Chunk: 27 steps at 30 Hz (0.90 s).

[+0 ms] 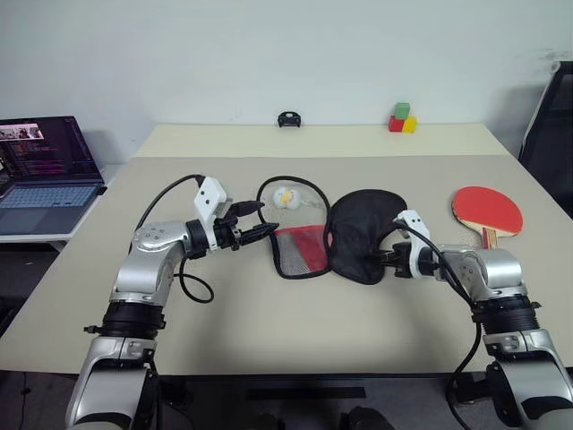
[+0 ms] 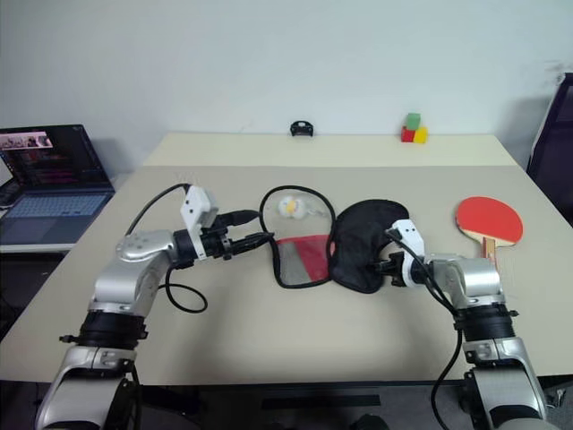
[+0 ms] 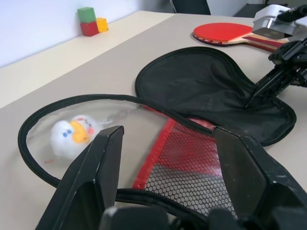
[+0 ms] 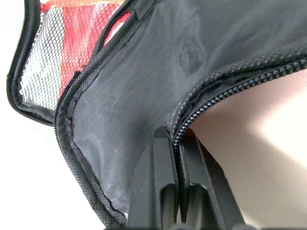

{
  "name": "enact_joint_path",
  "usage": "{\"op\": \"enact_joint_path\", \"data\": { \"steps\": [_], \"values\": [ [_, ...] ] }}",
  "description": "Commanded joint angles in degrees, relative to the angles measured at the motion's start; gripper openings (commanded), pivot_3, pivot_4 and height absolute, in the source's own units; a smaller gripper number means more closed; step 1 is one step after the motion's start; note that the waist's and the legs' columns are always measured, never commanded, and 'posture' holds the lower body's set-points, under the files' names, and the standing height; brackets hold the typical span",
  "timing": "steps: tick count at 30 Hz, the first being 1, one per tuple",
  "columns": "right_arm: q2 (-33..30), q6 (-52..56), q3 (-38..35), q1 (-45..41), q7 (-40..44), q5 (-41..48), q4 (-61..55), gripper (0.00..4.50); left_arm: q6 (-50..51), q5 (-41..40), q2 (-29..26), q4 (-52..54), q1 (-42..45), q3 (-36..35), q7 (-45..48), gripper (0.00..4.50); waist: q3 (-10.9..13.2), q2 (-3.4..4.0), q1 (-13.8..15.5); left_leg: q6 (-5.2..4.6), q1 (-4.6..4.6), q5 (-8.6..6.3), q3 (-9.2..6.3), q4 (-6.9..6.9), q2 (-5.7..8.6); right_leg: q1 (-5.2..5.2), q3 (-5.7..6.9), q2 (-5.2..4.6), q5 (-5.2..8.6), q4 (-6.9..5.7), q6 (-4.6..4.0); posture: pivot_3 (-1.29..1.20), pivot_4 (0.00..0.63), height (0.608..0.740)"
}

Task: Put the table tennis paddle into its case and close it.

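Observation:
The case lies unzipped and spread flat mid-table, its black half (image 1: 363, 235) on the right and its red mesh half (image 1: 300, 249) on the left. My right gripper (image 1: 383, 257) is shut on the zipper edge (image 4: 211, 103) of the black half at its near right side. At the mesh half's left edge my left gripper (image 1: 267, 219) is open, its fingers (image 3: 98, 167) either side of the zipper rim without pinching it. The table tennis paddle (image 1: 486, 210) lies red face up on the table, right of the case and beyond my right arm.
A small white duck toy (image 1: 285, 196) sits under the case's clear pocket. A laptop (image 1: 45, 170) stands open off the table's left side. Red, green and yellow blocks (image 1: 402, 118) and a small black object (image 1: 288, 119) sit at the far edge. A dark chair (image 1: 551, 125) is at the right.

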<state>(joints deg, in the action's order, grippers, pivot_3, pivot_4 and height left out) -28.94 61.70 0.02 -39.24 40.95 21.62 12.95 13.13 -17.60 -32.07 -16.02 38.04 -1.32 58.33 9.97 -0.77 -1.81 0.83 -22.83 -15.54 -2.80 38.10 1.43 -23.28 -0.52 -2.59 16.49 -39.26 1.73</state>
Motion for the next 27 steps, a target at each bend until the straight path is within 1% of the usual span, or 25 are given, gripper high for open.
{"op": "enact_joint_path", "data": {
  "steps": [1, 7, 11, 15, 18, 19, 27],
  "values": [
    [-3.2, -0.6, 0.0, -1.5, 2.4, 0.3, -0.5, 0.03, -1.4, 0.1, 0.2, 0.6, 2.1, 0.2, 0.5, 3.24, 0.0, 0.0, 0.0, 0.0, 0.0, 0.0, 0.01, 0.0, 0.0, 0.0, -0.01, 0.0, 0.0, 0.0, 0.0, 0.0, 0.15, 0.74],
    [-7.0, -3.5, 1.0, -5.8, 4.6, -1.5, 6.0, 0.03, -2.0, 0.3, 0.6, -0.3, 2.7, 0.6, 0.9, 3.24, 0.0, 0.0, -0.1, 0.0, 0.01, 0.0, 0.03, -0.01, 0.0, 0.0, -0.03, 0.01, 0.0, 0.01, 0.0, 0.0, 0.15, 0.74],
    [-7.1, -5.2, 2.3, -8.7, 6.4, -2.8, 9.8, 0.03, -2.4, 0.6, 0.9, -1.0, 3.1, 0.7, 1.1, 3.24, 0.0, 0.0, -0.1, 0.0, 0.01, 0.0, 0.03, -0.01, -0.01, 0.0, -0.02, 0.01, 0.0, 0.02, 0.0, 0.0, 0.15, 0.74],
    [-5.9, -5.8, 2.7, -11.5, 5.7, -4.1, 14.2, 0.03, -2.6, 0.8, 1.3, -1.2, 3.2, 0.8, 1.2, 3.24, 0.0, 0.0, -0.1, 0.0, -0.02, 0.0, 0.03, -0.01, -0.01, 0.0, -0.02, 0.01, 0.0, 0.05, 0.0, 0.0, 0.15, 0.74],
    [-5.1, -6.2, 2.5, -12.3, 4.3, -5.1, 16.7, 0.61, -2.7, 0.9, 1.3, -1.2, 3.2, 0.7, 1.3, 3.24, 0.0, 0.0, -0.1, 0.0, -0.02, 0.0, 0.02, -0.02, -0.01, 0.0, -0.02, 0.01, 0.0, 0.06, 0.0, 0.0, 0.15, 0.74],
    [-5.0, -6.2, 2.4, -12.3, 4.0, -5.5, 17.2, 0.9, -2.7, 1.0, 1.2, -1.1, 3.2, 0.7, 1.3, 3.24, 0.0, 0.0, 0.0, 0.0, -0.02, 0.0, 0.02, -0.02, -0.01, 0.0, -0.01, 0.01, 0.0, 0.06, 0.0, 0.0, 0.15, 0.74],
    [-6.1, -7.1, 1.5, -11.9, 3.2, -6.6, 18.6, 3.66, -2.7, 1.2, 1.1, -0.9, 2.9, 0.5, 1.2, 3.24, 0.0, 0.0, 0.0, 0.0, -0.02, 0.0, 0.02, -0.02, -0.01, 0.0, -0.02, 0.01, 0.0, 0.07, 0.0, 0.0, 0.15, 0.74]
  ]
}}
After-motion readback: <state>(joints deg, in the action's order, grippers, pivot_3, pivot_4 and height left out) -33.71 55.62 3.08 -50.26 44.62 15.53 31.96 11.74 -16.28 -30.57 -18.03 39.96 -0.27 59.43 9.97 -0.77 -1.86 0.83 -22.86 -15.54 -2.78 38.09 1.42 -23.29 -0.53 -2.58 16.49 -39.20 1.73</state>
